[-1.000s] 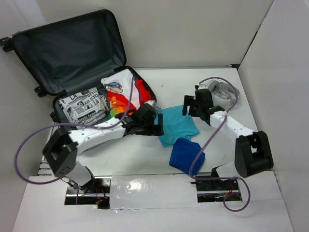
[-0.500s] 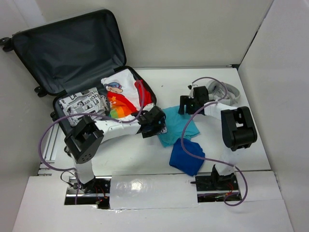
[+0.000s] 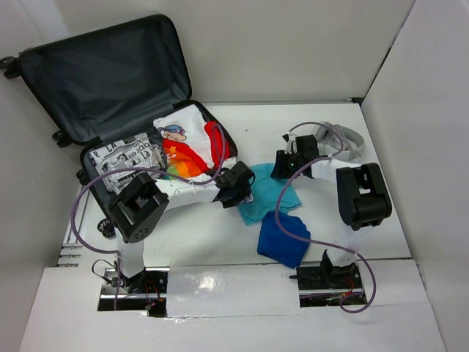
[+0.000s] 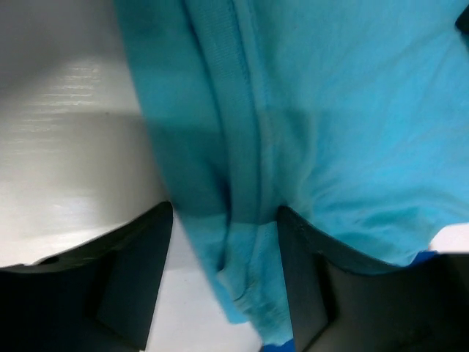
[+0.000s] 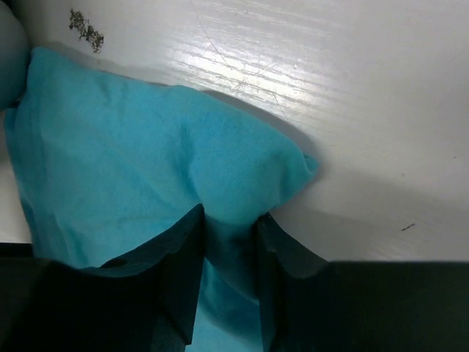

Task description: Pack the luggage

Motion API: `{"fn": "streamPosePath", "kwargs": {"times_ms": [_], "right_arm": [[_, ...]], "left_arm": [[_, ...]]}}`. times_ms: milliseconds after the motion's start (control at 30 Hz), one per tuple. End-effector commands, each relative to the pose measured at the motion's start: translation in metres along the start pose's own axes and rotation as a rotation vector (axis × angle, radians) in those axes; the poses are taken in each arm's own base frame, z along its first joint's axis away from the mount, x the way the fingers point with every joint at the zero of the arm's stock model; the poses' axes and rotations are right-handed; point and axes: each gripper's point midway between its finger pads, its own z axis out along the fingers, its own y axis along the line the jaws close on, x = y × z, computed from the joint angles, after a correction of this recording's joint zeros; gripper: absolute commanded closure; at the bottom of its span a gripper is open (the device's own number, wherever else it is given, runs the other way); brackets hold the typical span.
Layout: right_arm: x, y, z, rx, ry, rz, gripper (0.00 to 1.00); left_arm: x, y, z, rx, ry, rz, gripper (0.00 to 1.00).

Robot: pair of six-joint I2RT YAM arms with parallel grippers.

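A small hard-shell suitcase, the luggage [image 3: 110,73], lies open at the far left of a white table [image 3: 205,235]. Its dark-lined lid stands up toward the far left wall. The lower half holds a white printed shirt [image 3: 179,136] and a black-and-white patterned item [image 3: 128,161].

Right of the case, mid-table, lies a turquoise shirt [image 3: 270,194], with a dark blue cloth [image 3: 284,238] just near of it. 2 robot arms meet at the turquoise shirt.

The left claw [image 4: 223,213] straddles a folded hem on the shirt's left side. Cloth fills the gap between its fingers, but I cannot tell whether they press on it. The right claw [image 5: 229,214] has its fingers drawn close on a bunched corner at the shirt's right side, pinching it.

The case looks rigid and bulky with a smooth ribbed shell, so it would likely be moved by the lid's rim or its handle rather than squeezed. The shirt is light and limp and will probably sag between 2 grips.
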Motion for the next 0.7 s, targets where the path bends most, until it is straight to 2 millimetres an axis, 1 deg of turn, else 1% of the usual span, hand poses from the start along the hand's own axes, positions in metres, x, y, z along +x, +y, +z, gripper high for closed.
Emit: {"fn": "streamPosePath", "kwargs": {"times_ms": [0, 67, 100, 133, 167, 200, 233, 267, 300, 333, 367, 400, 433, 467, 500, 533, 567, 600, 633, 667], "right_arm": [[-0.010, 0.013, -0.008, -0.051, -0.037, -0.001, 0.63], [-0.013, 0.012, -0.008, -0.044, -0.047, 0.005, 0.71], [-0.013, 0.010, -0.008, -0.033, -0.049, 0.005, 0.78], [-0.019, 0.013, -0.013, -0.036, -0.068, -0.003, 0.80], [-0.023, 0.013, -0.016, -0.025, -0.083, 0.003, 0.82], [-0.029, 0.014, -0.020, -0.019, -0.102, -0.003, 0.83], [-0.035, 0.022, -0.029, -0.030, -0.129, -0.022, 0.89], [-0.042, 0.021, -0.035, -0.007, -0.157, -0.020, 0.92], [-0.043, 0.024, -0.040, 0.001, -0.170, -0.029, 0.95], [-0.053, 0.029, -0.054, 0.008, -0.211, -0.042, 1.00], [-0.055, 0.033, -0.059, 0.016, -0.227, -0.044, 1.00], [-0.058, 0.034, -0.066, 0.026, -0.241, -0.047, 1.00], [-0.063, 0.045, -0.079, 0.013, -0.267, -0.063, 1.00], [-0.066, 0.046, -0.085, 0.042, -0.286, -0.061, 1.00], [-0.068, 0.044, -0.092, 0.065, -0.296, -0.059, 1.00], [-0.067, 0.047, -0.096, 0.071, -0.300, -0.064, 1.00], [-0.067, 0.047, -0.106, 0.087, -0.307, -0.052, 1.00], [-0.073, 0.049, -0.113, 0.110, -0.328, -0.058, 1.00], [-0.080, 0.056, -0.126, 0.111, -0.365, -0.069, 1.00], [-0.080, 0.057, -0.131, 0.110, -0.369, -0.070, 1.00]], "left_arm": [[0.001, 0.000, 0.009, -0.007, 0.010, 0.006, 0.36], [0.003, -0.003, 0.014, -0.004, 0.023, 0.019, 0.41], [0.003, -0.003, 0.015, -0.004, 0.023, 0.031, 0.49], [0.005, -0.005, 0.017, 0.000, 0.035, 0.031, 0.54], [0.006, -0.007, 0.020, 0.005, 0.046, 0.044, 0.64], [0.006, -0.007, 0.020, 0.005, 0.046, 0.044, 0.81], [0.005, -0.012, 0.018, 0.020, 0.051, 0.042, 1.00], [0.005, -0.011, 0.018, 0.021, 0.051, 0.062, 1.00], [0.007, -0.012, 0.017, 0.028, 0.063, 0.071, 1.00], [0.004, -0.017, 0.016, 0.044, 0.053, 0.077, 1.00], [0.001, -0.024, 0.012, 0.073, 0.045, 0.087, 1.00], [0.000, -0.033, 0.003, 0.107, 0.030, 0.119, 1.00], [0.002, -0.041, -0.003, 0.133, 0.022, 0.144, 1.00], [-0.007, -0.047, -0.012, 0.157, -0.013, 0.156, 1.00], [-0.003, -0.054, -0.016, 0.173, -0.014, 0.181, 1.00], [-0.004, -0.062, -0.029, 0.196, -0.041, 0.198, 1.00], [-0.008, -0.071, -0.039, 0.218, -0.066, 0.200, 1.00], [-0.012, -0.073, -0.045, 0.217, -0.101, 0.232, 1.00], [-0.020, -0.088, -0.065, 0.258, -0.151, 0.238, 1.00], [-0.023, -0.090, -0.072, 0.272, -0.161, 0.234, 1.00]]}}
